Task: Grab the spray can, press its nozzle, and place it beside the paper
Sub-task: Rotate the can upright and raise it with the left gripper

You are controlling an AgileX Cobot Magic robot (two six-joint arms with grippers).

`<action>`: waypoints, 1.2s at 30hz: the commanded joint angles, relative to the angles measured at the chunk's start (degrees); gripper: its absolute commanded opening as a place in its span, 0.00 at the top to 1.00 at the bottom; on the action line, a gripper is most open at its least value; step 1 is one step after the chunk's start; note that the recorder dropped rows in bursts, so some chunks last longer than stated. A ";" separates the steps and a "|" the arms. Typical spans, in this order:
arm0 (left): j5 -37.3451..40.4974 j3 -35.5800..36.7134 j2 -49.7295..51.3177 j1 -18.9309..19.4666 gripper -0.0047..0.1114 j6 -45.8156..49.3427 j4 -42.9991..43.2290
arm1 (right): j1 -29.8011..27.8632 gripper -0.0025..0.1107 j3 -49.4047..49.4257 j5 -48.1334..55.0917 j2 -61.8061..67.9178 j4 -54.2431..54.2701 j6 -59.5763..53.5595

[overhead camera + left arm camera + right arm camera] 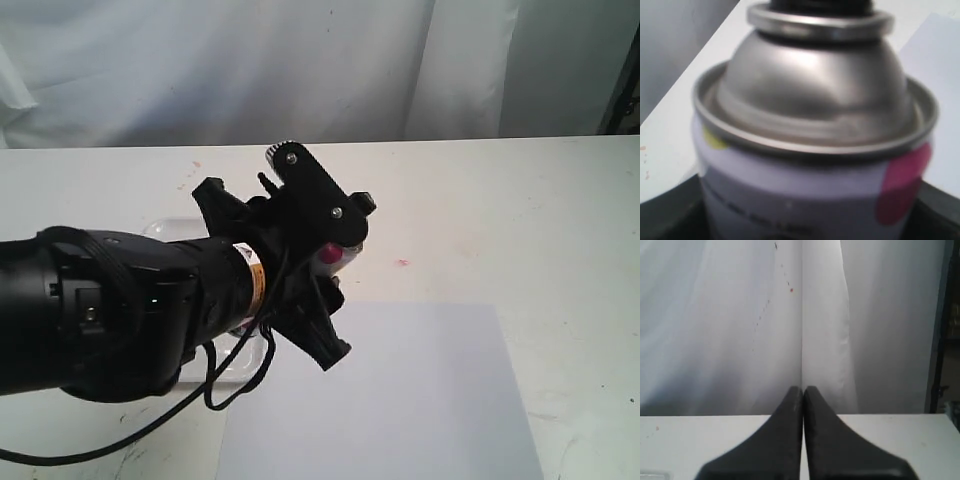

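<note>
Closest to my left wrist camera, the spray can [810,125] fills nearly the whole picture: silver shoulder in the middle, white body with a pink dot at the lower right, and only the black base of the nozzle [820,4] showing at the top edge. Dark finger parts sit at both lower corners against the can's sides, so I read the left gripper [332,268] as clamped on the body. In the outside view the can is left of centre, held off the table [520,200] between the black fingers and tipped over rather than standing straight. I judge the grip sits well below the shoulder and leaves the top free for a press, and the lift keeps the can clear of the paper [400,400], which lies flat at the lower right with its far left corner hidden behind the gripper. A loose black cable [232,385] hangs from the arm at the lower left, and a rimmed tray [168,228] peeks out behind the arm on the left. The right gripper [804,390] has its fingers pressed together on nothing and points at the backdrop while on the move. The tabletop is white and scuffed, with a small red mark [402,263] right of centre, and a pale curtain [300,60] closes off the back.
</note>
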 commanded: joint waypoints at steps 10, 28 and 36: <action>-14.02 -0.63 -8.38 8.34 0.96 -6.08 1.62 | -0.30 0.98 12.27 3.22 -19.18 -3.14 -2.99; -34.90 -0.52 -15.77 22.11 0.96 -8.70 -0.21 | -0.30 0.98 20.87 4.24 -19.72 -3.71 3.51; -43.26 -0.52 -15.66 28.11 0.96 -8.70 1.00 | -0.30 0.98 27.28 2.50 -19.72 -3.71 3.51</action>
